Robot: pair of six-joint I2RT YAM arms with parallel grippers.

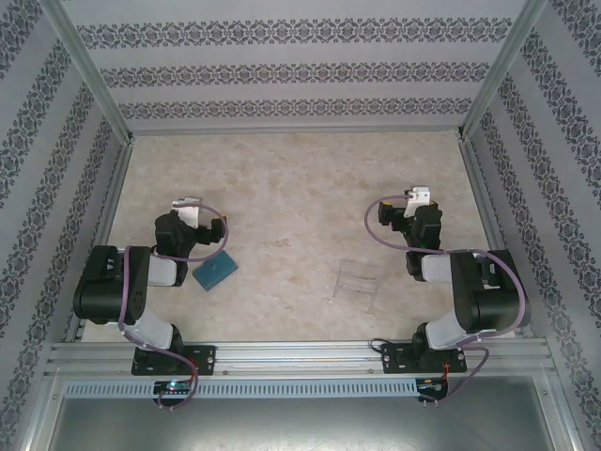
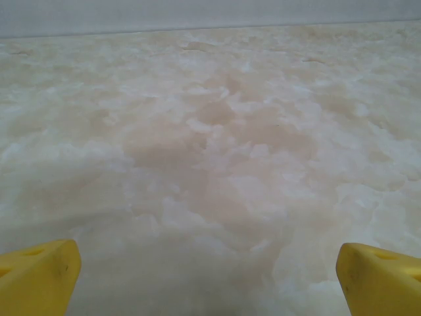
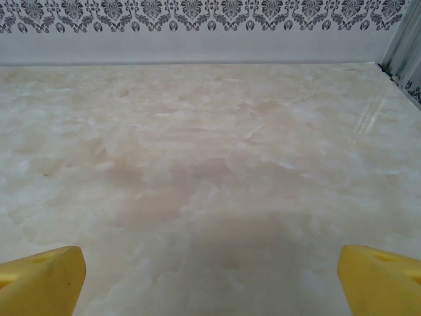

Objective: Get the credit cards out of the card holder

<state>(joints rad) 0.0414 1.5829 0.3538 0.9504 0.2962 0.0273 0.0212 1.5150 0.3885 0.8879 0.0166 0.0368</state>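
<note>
The card holder (image 1: 215, 272) is being left closed on the tabletop (image 1: 300, 188), just beside the left hand (image 2: 209, 276); both it and the right hand (image 3: 210, 280) are being held wide, empty, ready for reaching.

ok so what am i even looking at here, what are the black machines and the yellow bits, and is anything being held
The two black machines are robot arms, bolted side by side at the near edge of a marble-patterned table inside a wallpapered booth. The wide picture comes from a fixed camera above and behind them. The other two come from small cameras on each arm's wrist, looking forward past its own fingers; the yellow wedges at the bottom corners are those fingertips.

The left gripper and right gripper both stand wide open, with bare table between the fingers, so nothing is held.

On the table, the overhead view shows a small teal-blue card holder lying beside the left arm, and a faint transparent plastic piece nearer the right arm. No cards are visible outside the holder, so emptying it has not begun.
</note>
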